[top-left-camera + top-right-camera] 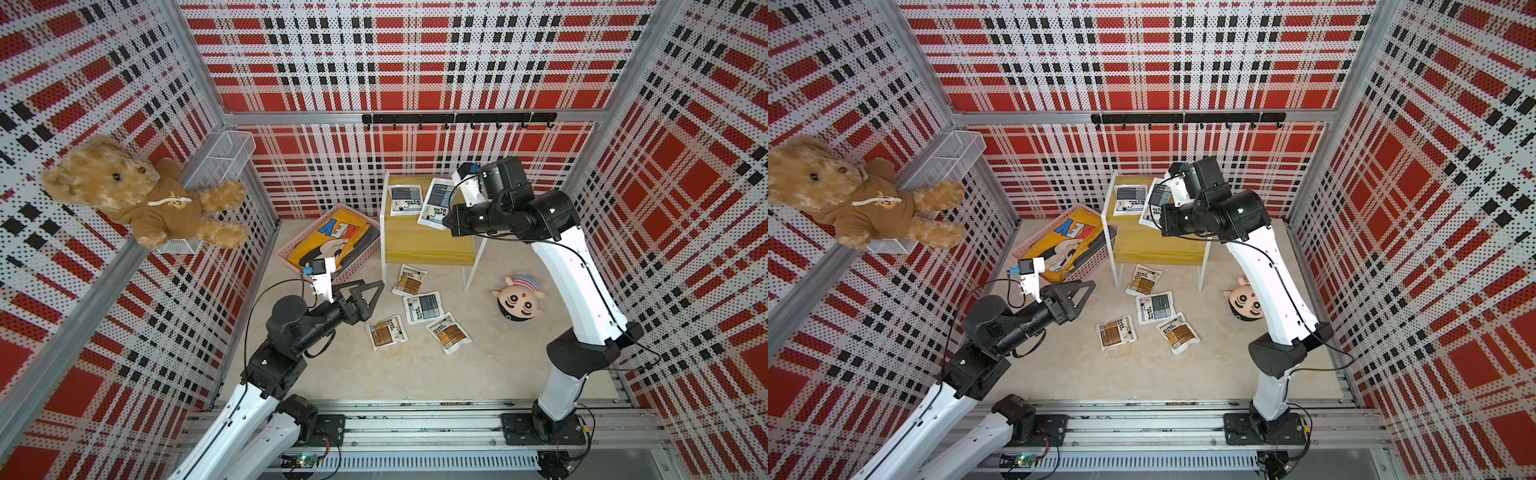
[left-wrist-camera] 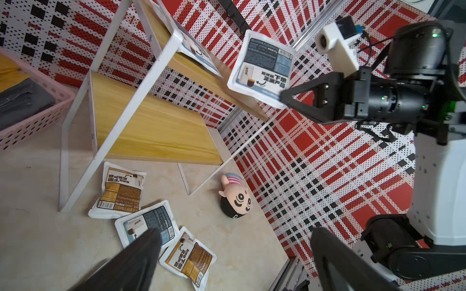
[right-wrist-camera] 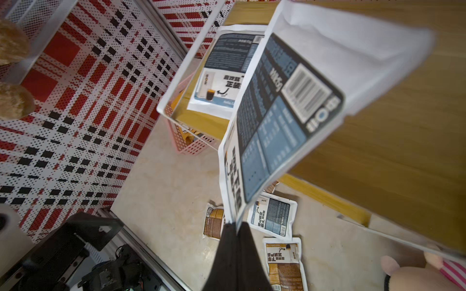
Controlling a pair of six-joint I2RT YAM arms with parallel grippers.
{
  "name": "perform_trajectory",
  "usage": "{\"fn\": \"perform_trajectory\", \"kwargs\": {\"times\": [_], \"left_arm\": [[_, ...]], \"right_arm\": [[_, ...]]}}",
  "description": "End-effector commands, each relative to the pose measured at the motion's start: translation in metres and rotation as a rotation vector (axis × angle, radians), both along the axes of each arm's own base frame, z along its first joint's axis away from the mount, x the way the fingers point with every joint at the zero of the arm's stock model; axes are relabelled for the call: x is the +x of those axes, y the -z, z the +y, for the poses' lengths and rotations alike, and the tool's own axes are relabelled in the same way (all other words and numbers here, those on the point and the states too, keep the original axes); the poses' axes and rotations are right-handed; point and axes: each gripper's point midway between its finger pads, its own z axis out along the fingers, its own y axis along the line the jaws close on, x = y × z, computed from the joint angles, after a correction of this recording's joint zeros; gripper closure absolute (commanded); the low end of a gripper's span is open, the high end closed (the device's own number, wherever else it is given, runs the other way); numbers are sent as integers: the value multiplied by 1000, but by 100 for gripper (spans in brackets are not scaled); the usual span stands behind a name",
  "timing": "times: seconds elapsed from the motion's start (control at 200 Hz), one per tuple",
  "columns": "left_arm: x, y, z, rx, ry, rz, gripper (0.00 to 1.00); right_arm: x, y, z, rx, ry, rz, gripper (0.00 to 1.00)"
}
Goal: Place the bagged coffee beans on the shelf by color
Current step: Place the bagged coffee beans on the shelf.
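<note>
The shelf [image 1: 428,245] stands under the right fingers [image 2: 284,97]. They are clamped on the edge of a held blue bag [image 1: 436,201], which hangs tilted over the top board. Just beside it a second blue bag [image 1: 405,199] lies flat on that board. The left fingers [image 2: 143,249] are spread wide with nothing between them, high over the worktop [image 1: 415,374]. Just ahead of them lie a loose blue bag [image 1: 423,307] and three brown bags [image 1: 387,331].

We see the shelf [image 1: 428,245], a pink basket [image 1: 357,266], four pouches [image 1: 423,307] and a doll head [image 1: 519,301] on the tabletop [image 1: 415,374]; one pouch [image 1: 405,199] lies on the shelf.
</note>
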Motion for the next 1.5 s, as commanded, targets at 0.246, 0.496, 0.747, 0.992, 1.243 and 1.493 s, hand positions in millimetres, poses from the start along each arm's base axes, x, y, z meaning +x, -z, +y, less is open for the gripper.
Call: {"fn": "perform_trajectory", "kwargs": {"times": [0.246, 0.496, 0.747, 0.992, 1.243, 1.493], "left_arm": [[3, 6, -3, 29, 17, -36, 1], [5, 15, -4, 32, 19, -12, 1], [5, 19, -2, 36, 14, -4, 1], [9, 21, -2, 30, 11, 6, 1], [7, 21, 0, 35, 8, 7, 1], [8, 22, 3, 39, -3, 12, 1]], "right_arm": [[26, 6, -15, 40, -7, 29, 100], [45, 14, -11, 54, 3, 29, 100], [54, 19, -19, 57, 21, 37, 100], [63, 15, -26, 78, 35, 23, 83], [70, 18, -23, 94, 26, 24, 84], [78, 26, -16, 106, 4, 38, 85]]}}
